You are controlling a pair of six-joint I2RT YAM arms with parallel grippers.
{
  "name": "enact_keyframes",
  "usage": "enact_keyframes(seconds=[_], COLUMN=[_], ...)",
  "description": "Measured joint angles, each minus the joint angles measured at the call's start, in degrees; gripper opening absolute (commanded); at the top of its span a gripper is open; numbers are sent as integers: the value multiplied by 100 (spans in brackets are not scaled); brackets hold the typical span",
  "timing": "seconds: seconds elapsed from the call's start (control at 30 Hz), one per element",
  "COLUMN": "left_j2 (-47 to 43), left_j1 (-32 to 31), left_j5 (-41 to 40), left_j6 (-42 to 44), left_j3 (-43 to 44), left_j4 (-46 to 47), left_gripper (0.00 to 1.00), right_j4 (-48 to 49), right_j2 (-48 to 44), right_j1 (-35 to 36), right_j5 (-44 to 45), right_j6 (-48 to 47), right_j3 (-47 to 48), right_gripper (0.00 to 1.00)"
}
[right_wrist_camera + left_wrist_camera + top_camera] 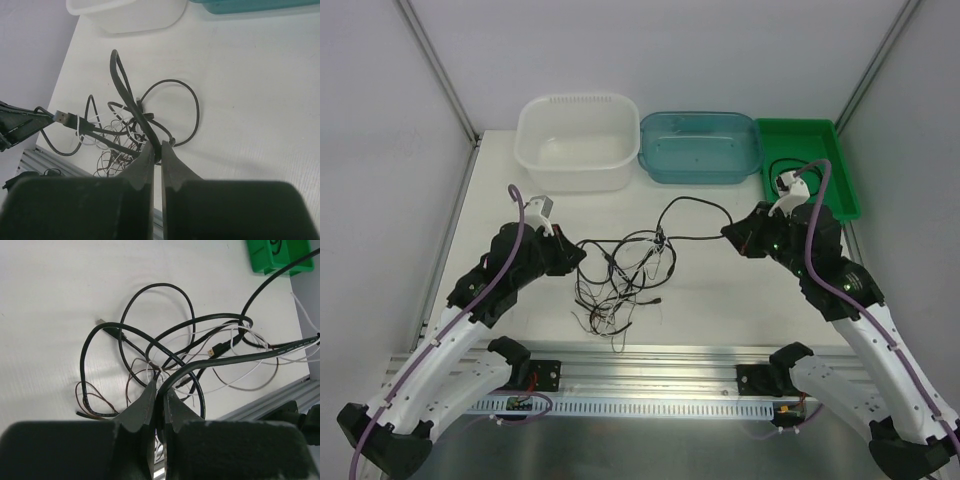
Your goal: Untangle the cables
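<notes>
The cables lie in a tangle at the table's middle: thick black cords, thin brown wires and a thin white cord. My left gripper is at the tangle's left edge. In the left wrist view it is shut on a thick black cable that arcs away to the right. My right gripper is to the right of the tangle. In the right wrist view it is shut on a black cable that loops back into the pile. A USB plug sticks out at the left.
A white tub, a blue bin and a green tray stand along the back edge. The green tray holds a dark cable loop. An aluminium rail runs along the front edge.
</notes>
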Motion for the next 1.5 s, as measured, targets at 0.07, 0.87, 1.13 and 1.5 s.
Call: enact_keyframes(seconds=[0.07, 0.87, 1.13, 1.5], left_j2=[15, 160, 450, 236], left_j1=[37, 741, 695, -463], left_j5=[76, 2159, 2059, 1696], left_j6=[0, 758, 439, 254], left_j3=[7, 1495, 48, 289], left_j4=[-7, -417, -833, -101], left_gripper=[0, 49, 95, 96], right_j4=[-118, -227, -658, -1099], right_j2=[-50, 697, 1172, 1578], right_j1=[-138, -833, -348, 942], right_j5=[-212, -1930, -1803, -944], right_j6=[2, -201, -540, -1215], right_j3=[74, 2365, 1976, 2299], right_gripper=[1, 1, 1, 1])
